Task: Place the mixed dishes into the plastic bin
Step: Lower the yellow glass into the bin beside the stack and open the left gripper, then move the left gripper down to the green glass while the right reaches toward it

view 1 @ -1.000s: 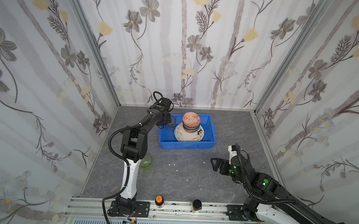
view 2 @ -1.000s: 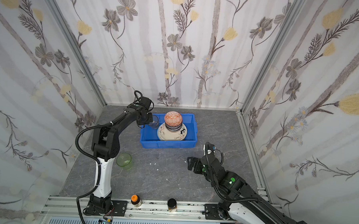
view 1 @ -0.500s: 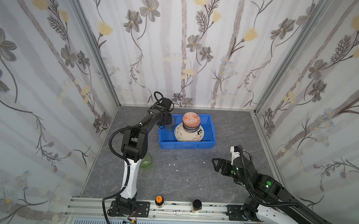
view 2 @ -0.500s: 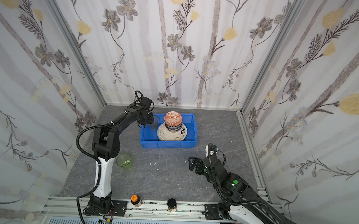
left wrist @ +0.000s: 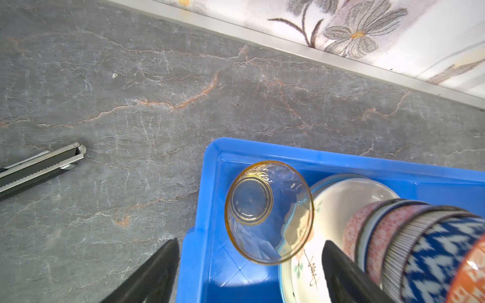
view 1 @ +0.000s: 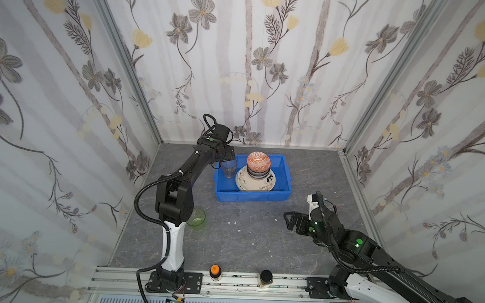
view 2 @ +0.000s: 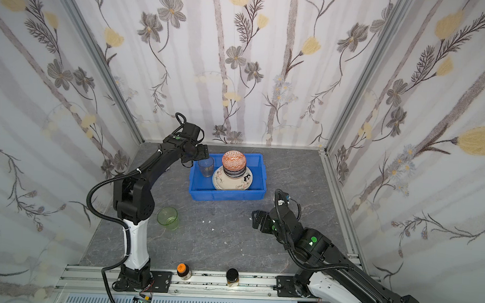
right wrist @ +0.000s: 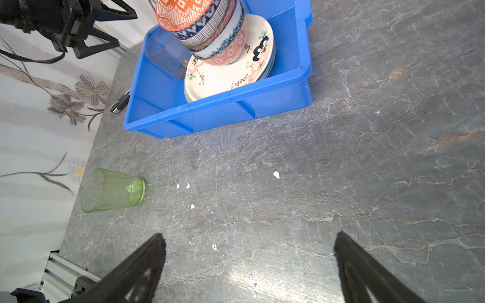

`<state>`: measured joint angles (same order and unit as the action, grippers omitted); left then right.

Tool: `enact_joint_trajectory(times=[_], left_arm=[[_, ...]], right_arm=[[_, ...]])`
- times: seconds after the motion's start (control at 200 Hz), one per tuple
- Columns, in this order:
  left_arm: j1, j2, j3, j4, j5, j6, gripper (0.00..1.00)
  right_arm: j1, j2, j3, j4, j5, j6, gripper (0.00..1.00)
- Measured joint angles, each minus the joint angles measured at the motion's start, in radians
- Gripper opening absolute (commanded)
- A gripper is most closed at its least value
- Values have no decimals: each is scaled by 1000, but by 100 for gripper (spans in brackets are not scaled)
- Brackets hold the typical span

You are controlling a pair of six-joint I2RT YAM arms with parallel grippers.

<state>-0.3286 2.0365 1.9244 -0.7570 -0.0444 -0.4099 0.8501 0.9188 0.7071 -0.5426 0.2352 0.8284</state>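
The blue plastic bin (view 1: 252, 198) (view 2: 225, 196) (left wrist: 315, 155) (right wrist: 217, 112) holds a stack of plates (view 1: 251, 185) (right wrist: 223, 78). Several bowls are stacked on the plates, an orange one (view 1: 258, 162) (view 2: 234, 160) on top. An amber tumbler (view 1: 229, 169) (view 2: 206, 167) (left wrist: 267, 212) stands in the bin's far left corner beside the plates. My left gripper (view 1: 229, 154) (left wrist: 250, 242) hangs open just above it, touching nothing. A green tumbler (view 1: 196, 219) (view 2: 168, 218) (right wrist: 112, 190) stands on the table by the left arm's base. My right gripper (view 1: 290, 220) (right wrist: 249, 236) is open and empty, high over bare table.
A black and metal pen-like tool (left wrist: 39, 168) (right wrist: 120, 102) lies left of the bin. Jars with an orange lid (view 1: 215, 270) and a black lid (view 1: 266, 277) stand on the front rail. White crumbs (right wrist: 187, 185) dot the table. Walls close three sides.
My left gripper has opened and let go of the amber tumbler, which now stands in the bin. My right arm has stayed about where it was.
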Motion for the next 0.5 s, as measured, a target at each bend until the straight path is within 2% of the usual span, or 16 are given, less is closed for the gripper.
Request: enact_joint_trajectory(times=[0.245, 0.5], left_arm=[[4, -174, -116, 1, 5, -13, 100], [31, -433, -384, -4, -5, -36, 100]], right_arm=[[18, 95, 107, 0, 5, -59, 95], [56, 274, 253, 2, -3, -162, 94]])
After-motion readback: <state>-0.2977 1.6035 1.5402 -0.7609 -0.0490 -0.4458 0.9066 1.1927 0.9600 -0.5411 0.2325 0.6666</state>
